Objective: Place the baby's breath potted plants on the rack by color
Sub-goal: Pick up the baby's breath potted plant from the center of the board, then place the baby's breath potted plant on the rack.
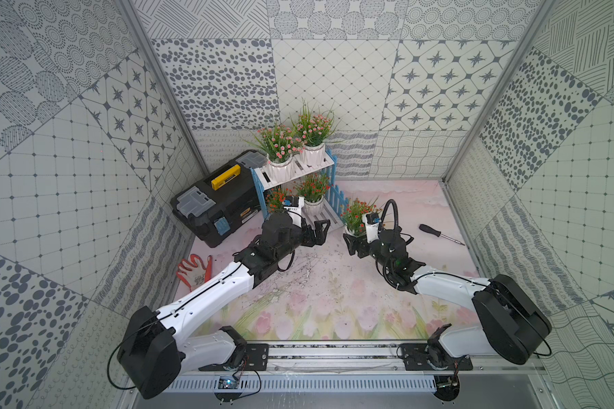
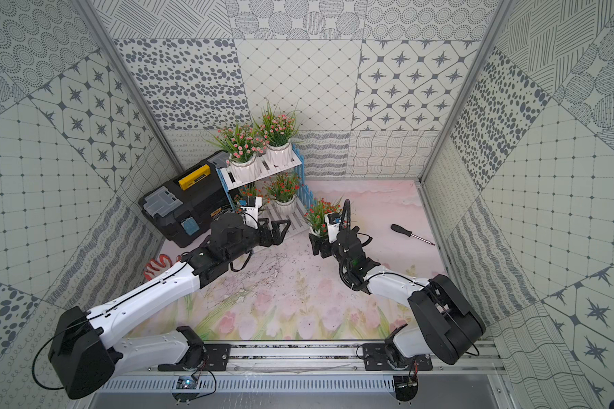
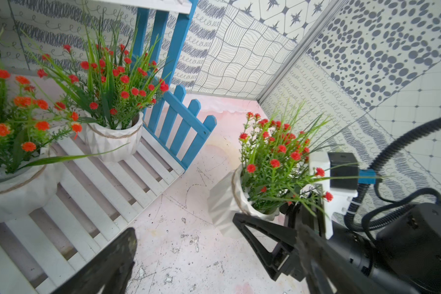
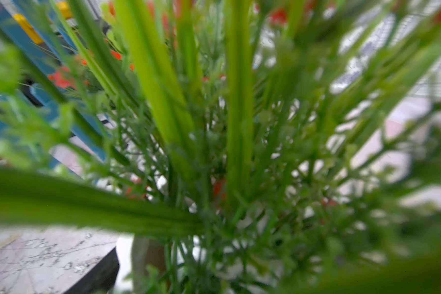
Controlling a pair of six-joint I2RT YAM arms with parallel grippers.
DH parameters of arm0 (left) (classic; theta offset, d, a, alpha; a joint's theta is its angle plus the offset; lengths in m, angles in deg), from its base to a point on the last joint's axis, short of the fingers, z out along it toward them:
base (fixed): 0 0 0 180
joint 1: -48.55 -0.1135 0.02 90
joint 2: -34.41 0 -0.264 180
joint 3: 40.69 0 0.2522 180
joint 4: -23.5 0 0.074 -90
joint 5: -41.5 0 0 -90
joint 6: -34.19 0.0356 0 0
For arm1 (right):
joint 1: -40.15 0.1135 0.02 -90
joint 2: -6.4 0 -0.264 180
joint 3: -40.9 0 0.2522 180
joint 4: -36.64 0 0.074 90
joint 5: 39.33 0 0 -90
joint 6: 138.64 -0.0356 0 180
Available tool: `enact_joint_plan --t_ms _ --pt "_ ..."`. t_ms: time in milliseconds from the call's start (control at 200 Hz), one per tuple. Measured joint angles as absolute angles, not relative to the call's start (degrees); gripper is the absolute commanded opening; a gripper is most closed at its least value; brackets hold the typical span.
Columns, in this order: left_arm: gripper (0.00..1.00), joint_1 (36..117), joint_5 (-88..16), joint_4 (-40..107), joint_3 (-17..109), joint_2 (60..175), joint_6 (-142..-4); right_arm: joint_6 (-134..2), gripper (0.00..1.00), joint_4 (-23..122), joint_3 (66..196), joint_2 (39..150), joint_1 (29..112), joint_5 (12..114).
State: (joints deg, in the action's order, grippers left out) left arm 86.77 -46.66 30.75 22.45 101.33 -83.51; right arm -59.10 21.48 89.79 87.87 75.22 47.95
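Sorting stands four parts in five done. The rack (image 1: pixel 335 203), far and left of centre, carries both pink plants (image 1: pixel 279 141) on its top shelf (image 1: pixel 265 177) and two orange-red plants (image 1: pixel 312 187) on its lower shelf (image 3: pixel 99 183). The third orange-red plant (image 1: pixel 357 214) is tilted just right of the rack's blue picket side, not yet shelved. The right gripper (image 1: pixel 351 244) is at its pot (image 3: pixel 224 201) from the near side. One finger (image 3: pixel 260 225) lies against the pot's wall and the other is buried in foliage, so I cannot tell whether the grip is made. The left gripper (image 1: pixel 323 233) hangs with jaws wide and empty just in front of the lower shelf's near edge. In my judgement the step in hand is taking this pot to the lower shelf, beside its own colour. To do it well, keep the grip on the ribbed wall and not on the stems. Bring the pot upright, and carry it round the near end of the pickets. Set it on the bare slats at the near right, clear of the two pots there. The left arm sits in that approach and should withdraw first. The main risk is tall leaves catching the top shelf.
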Motion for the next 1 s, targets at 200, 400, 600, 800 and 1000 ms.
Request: enact_joint_plan --t_ms 200,400,600,800,1000 --pt "0.98 86.7 -46.7 31.9 23.2 94.8 -83.5 -59.2 0.82 21.0 96.5 94.7 76.9 51.9" --pt "0.98 85.9 -48.1 34.9 26.6 92.0 -82.2 -59.5 0.82 21.0 103.2 103.9 77.8 54.4" --pt "0.98 84.2 -49.6 41.0 32.2 91.8 -79.5 -59.8 0.82 21.1 109.9 111.5 78.4 56.3" --pt "0.98 83.2 -50.7 48.7 38.1 92.3 -77.2 -59.8 0.82 21.3 116.6 116.9 78.4 57.8" --pt "0.98 83.0 -51.7 54.5 39.2 91.4 -75.8 -58.7 0.83 23.1 122.6 121.4 79.1 58.1"
